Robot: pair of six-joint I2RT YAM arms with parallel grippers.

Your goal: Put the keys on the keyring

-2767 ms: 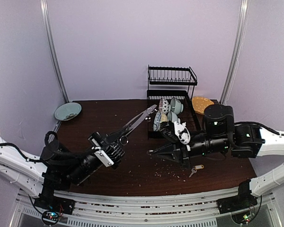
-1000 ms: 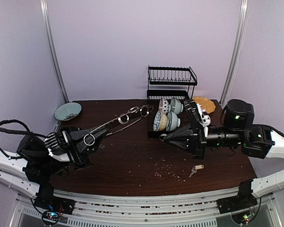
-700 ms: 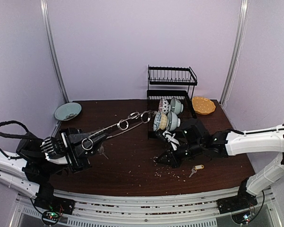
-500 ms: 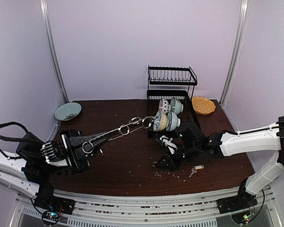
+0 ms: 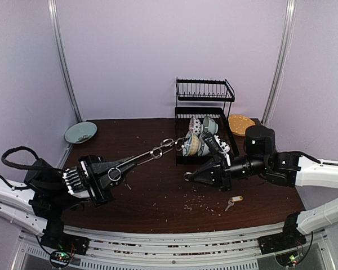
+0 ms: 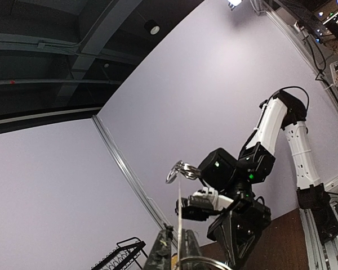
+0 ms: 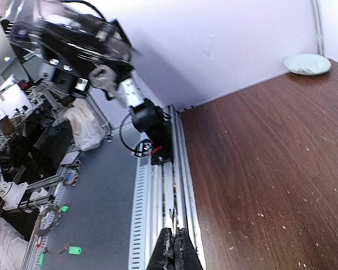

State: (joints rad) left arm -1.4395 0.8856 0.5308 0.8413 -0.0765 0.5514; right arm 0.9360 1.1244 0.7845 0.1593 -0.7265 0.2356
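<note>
The keys (image 5: 232, 201), a silver key on a yellow tag, lie on the brown table right of centre, below my right arm. My left gripper (image 5: 109, 172) is shut on the keyring (image 5: 141, 158), a thin grey hoop seen edge-on that slants up to the right, with small rings (image 5: 158, 151) on it. In the left wrist view the keyring (image 6: 179, 219) rises as a thin line between the fingers (image 6: 159, 254). My right gripper (image 5: 189, 176) points left, its tip just in front of the hoop's far end. It is shut on a tiny metal ring (image 7: 172, 220).
A black dish rack (image 5: 205, 90) with bowls (image 5: 199, 138) stands at the back, just behind the hoop's far end. A yellow plate (image 5: 240, 124) lies to its right. A teal plate (image 5: 80, 133) sits at the back left corner. Crumbs dot the table (image 5: 158, 197).
My right arm dipped toward the table by the keys, then rose again with its gripper pointing left. The left arm shifted the hoop slightly right and lower. The keys have not moved.
</note>
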